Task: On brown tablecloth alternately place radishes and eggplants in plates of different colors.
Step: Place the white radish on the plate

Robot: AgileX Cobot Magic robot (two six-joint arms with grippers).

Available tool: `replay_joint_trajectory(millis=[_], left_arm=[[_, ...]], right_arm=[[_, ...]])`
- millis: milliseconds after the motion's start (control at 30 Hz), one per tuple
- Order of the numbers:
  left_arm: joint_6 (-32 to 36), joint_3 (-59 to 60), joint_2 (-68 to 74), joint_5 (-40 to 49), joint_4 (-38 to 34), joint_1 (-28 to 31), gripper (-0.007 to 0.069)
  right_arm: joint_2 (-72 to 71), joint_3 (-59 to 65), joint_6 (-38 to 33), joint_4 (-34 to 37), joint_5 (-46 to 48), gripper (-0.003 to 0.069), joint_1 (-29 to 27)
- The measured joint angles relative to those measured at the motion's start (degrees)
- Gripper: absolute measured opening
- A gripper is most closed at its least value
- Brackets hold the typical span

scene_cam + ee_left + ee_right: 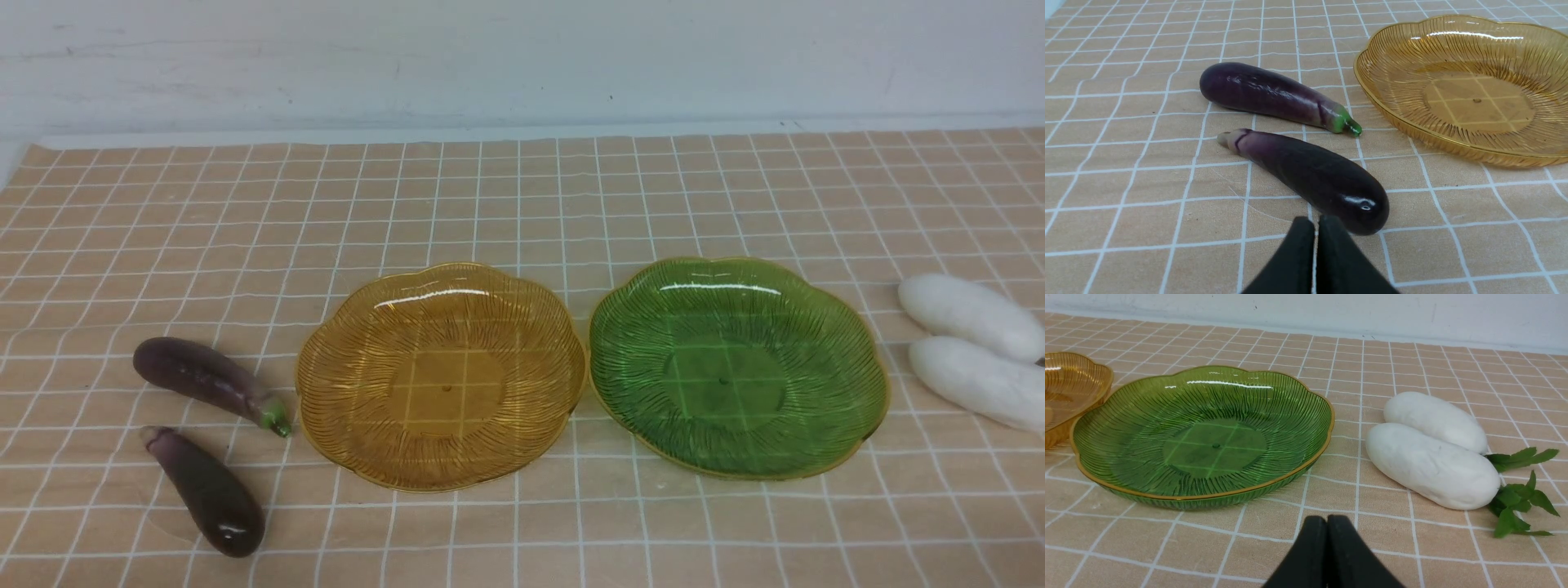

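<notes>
On the brown tablecloth (pixel 522 196) an amber plate (pixel 343 408) and a green plate (pixel 849 392) stand side by side, both empty. Two purple eggplants lie left of the amber plate: one with a green stem (pixel 204 377) (pixel 1267 96), one nearer me (pixel 208 492) (pixel 1310 173). Two white radishes (pixel 967 314) (pixel 976 382) lie right of the green plate, their leaves (pixel 1515 498) showing in the right wrist view beside the bodies (pixel 1433 420) (pixel 1429 465). My left gripper (pixel 1315 222) is shut, empty, just short of the near eggplant. My right gripper (pixel 1327 520) is shut, empty, in front of the green plate (pixel 1126 490).
A white wall (pixel 522 57) runs along the far edge of the cloth. The amber plate's rim (pixel 1102 381) almost touches the green plate. Neither arm shows in the front view.
</notes>
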Motion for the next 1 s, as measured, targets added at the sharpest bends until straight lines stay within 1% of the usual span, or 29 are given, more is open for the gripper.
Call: replay_joint_trajectory(millis=[233, 267, 333, 400, 433, 500, 600, 633, 700, 733, 767, 833, 933, 1000], left_arm=[[0.0, 0.0, 0.0, 0.0, 0.0, 0.0, -0.0003], [-0.4, 0.0, 0.0, 0.0, -0.3, 0.0, -0.0003], [-3.1, 0.0, 0.0, -0.1, -3.7, 0.0, -0.0003], [-6.3, 0.0, 0.0, -0.1, -9.0, 0.0, -0.0003], [-9.1, 0.0, 0.0, -0.1, -13.4, 0.0, -0.0003], [-12.8, 0.0, 0.0, -0.1, -19.5, 0.0, -0.0003], [-20.5, 0.0, 0.0, -0.2, -34.5, 0.0, -0.0003], [-21.7, 0.0, 0.0, -0.2, -37.4, 0.0, -0.0003], [-23.5, 0.0, 0.0, -0.6, -43.6, 0.0, -0.0003], [-23.9, 0.0, 0.0, -0.8, -45.2, 0.0, -0.0003], [-24.3, 0.0, 0.0, -1.5, -48.6, 0.0, -0.0003], [-24.2, 0.0, 0.0, -2.5, -52.4, 0.0, -0.0003], [-23.3, 0.0, 0.0, -3.6, -56.6, 0.0, -0.0003], [-22.7, 0.0, 0.0, -3.8, -57.7, 0.0, -0.0003]], right_arm=[[0.0, 0.0, 0.7, 0.8, 0.0, -0.0017, 0.0], [0.0, 0.0, 1.7, 2.5, -0.1, -0.0017, 0.0], [0.0, 0.0, 4.9, 8.1, -0.1, -0.0017, 0.0], [0.0, 0.1, 8.8, 14.7, -0.2, -0.0017, 0.0], [0.0, 0.1, 10.5, 17.9, -0.3, -0.0017, 0.0], [0.0, 0.1, 15.4, 27.8, -0.4, -0.0017, 0.0], [0.0, 0.1, 19.2, 39.0, -0.8, -0.0017, 0.0], [0.0, 0.1, 19.6, 41.5, -1.0, -0.0017, 0.0], [0.0, 0.1, 19.9, 44.7, -1.5, -0.0017, 0.0], [0.0, 0.1, 19.9, 46.3, -1.7, -0.0017, 0.0], [0.0, 0.1, 19.9, 47.2, -1.9, -0.0017, 0.0], [0.0, 0.1, 19.8, 48.3, -1.8, -0.0017, 0.0], [0.0, 0.1, 18.3, 49.7, -1.8, -0.0017, 0.0], [0.0, 0.1, 16.5, 50.1, -2.0, -0.0017, 0.0]])
